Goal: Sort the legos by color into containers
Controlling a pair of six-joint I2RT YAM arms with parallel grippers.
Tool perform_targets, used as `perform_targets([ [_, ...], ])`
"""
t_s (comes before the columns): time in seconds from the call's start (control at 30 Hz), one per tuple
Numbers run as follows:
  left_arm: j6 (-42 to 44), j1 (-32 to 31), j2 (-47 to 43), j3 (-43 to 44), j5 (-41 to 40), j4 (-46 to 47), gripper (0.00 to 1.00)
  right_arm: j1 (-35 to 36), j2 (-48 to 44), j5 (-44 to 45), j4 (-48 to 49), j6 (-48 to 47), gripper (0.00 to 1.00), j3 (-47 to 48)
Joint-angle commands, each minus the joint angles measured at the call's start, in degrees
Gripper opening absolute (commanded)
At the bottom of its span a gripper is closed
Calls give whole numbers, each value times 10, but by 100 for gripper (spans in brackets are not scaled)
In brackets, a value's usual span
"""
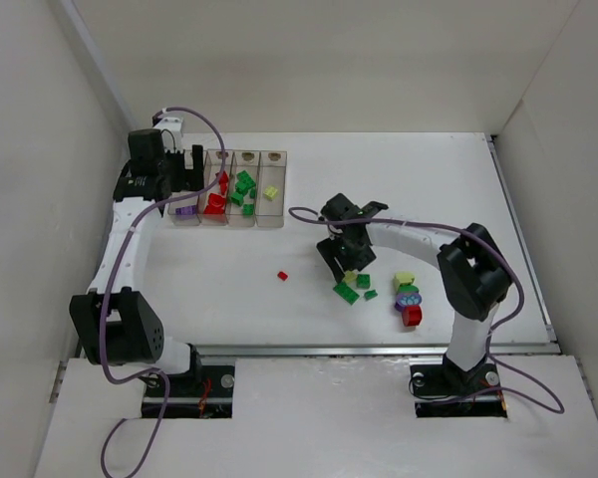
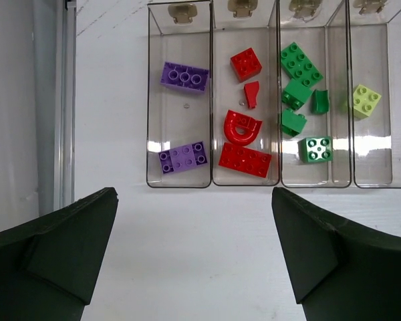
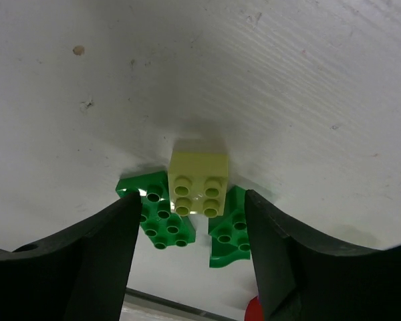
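- The white tabletop (image 1: 429, 189) is closed in by pale walls (image 1: 40, 149) on the left, back and right. A metal rail (image 1: 359, 350) runs along its near edge, just ahead of the arm bases.
- The containers (image 2: 212, 100), four clear bins joined in a row, sit at the far left, near the left wall. A broad bare stretch of tabletop separates them from the loose legos (image 1: 364, 289) at centre-right.
- A lone red brick (image 1: 282, 275) lies on that stretch, well apart from everything else.
- The left hand (image 2: 194, 207) hovers just short of the containers' end walls. Its fingers (image 2: 60, 254) are spread wide with nothing between them.
- From left to right in the left wrist view, the bins hold two purple bricks (image 2: 185, 76), four red pieces (image 2: 244, 159) including an arch, five green pieces (image 2: 301, 63) and a single yellow piece (image 2: 362, 101).
- The right hand (image 3: 190, 199) is low over the loose cluster and open. It grips nothing; a pale yellow brick (image 3: 198, 180) sits between the fingertips with a gap showing on each side.
- That brick is a two-by-two with its studs toward the wrist camera. It butts against two green bricks (image 3: 162, 219), one at each side; whether it rests on them or only beside them cannot be told.
- Just beyond that hand, toward the right wall, four more pieces sit close together in a short line: a second yellow brick (image 1: 406, 280), a green piece, a purplish piece (image 1: 409, 296) and a red block (image 1: 412, 316).
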Motion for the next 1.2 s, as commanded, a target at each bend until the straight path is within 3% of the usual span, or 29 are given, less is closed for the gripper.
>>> perform_targets([
  [0.0,-12,0,-15,3,9,15,100,4,10,-6,17,-7,68,17],
  [0.17,-12,0,-21,-2,9,15,100,4,20,0,17,-7,58,17],
  [0.27,-12,0,-21,-2,3,15,100,4,20,0,28,-7,39,17],
  [0.3,-12,0,-21,-2,3,15,100,4,20,0,28,-7,25,17],
  [0.37,-12,0,-21,-2,3,15,100,4,25,-6,33,-7,13,30],
  [0.57,-12,0,-26,-7,3,15,100,4,31,-21,27,-7,1,71],
  [0.7,-12,0,-26,-13,3,15,100,9,36,-65,35,-1,0,143],
  [0.97,-12,0,-43,-18,3,15,100,20,125,-101,196,96,0,363],
  [1.0,-12,0,-43,-23,3,15,100,20,141,-92,203,120,6,382],
  [1.1,-12,0,-56,-28,3,15,100,20,220,-44,186,142,9,485],
  [1.13,-12,0,-56,-28,-2,15,100,20,242,-44,172,142,16,546],
  [1.17,-12,0,-56,-34,-2,15,100,20,262,-56,172,142,17,547],
])
